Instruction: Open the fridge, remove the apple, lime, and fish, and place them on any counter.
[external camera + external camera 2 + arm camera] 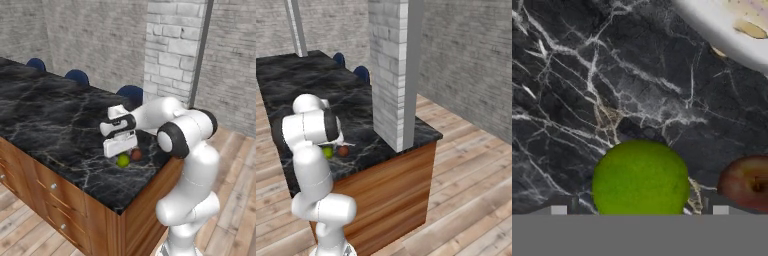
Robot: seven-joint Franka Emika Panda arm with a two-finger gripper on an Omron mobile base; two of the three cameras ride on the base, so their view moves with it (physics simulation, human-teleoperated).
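Observation:
The lime (123,160) (328,152) (640,180) rests on the black marble counter (55,125) (361,107) near its end. The dark red apple (136,155) (343,150) (746,182) sits right beside it. My gripper (121,151) (639,210) hangs just above the lime, open, with a gap between each fingertip and the fruit. A whitish elongated shape with yellowish marks (727,35), which looks like the fish, lies on the counter just beyond the fruits. The fridge is out of view.
A white brick pillar (170,47) (391,75) rises from the counter's far corner. Blue chair backs (77,76) (361,72) line the far side. Wooden drawers with round knobs (52,186) are on the counter side next to the one I stand at. The counter edge drops off just past the fruits.

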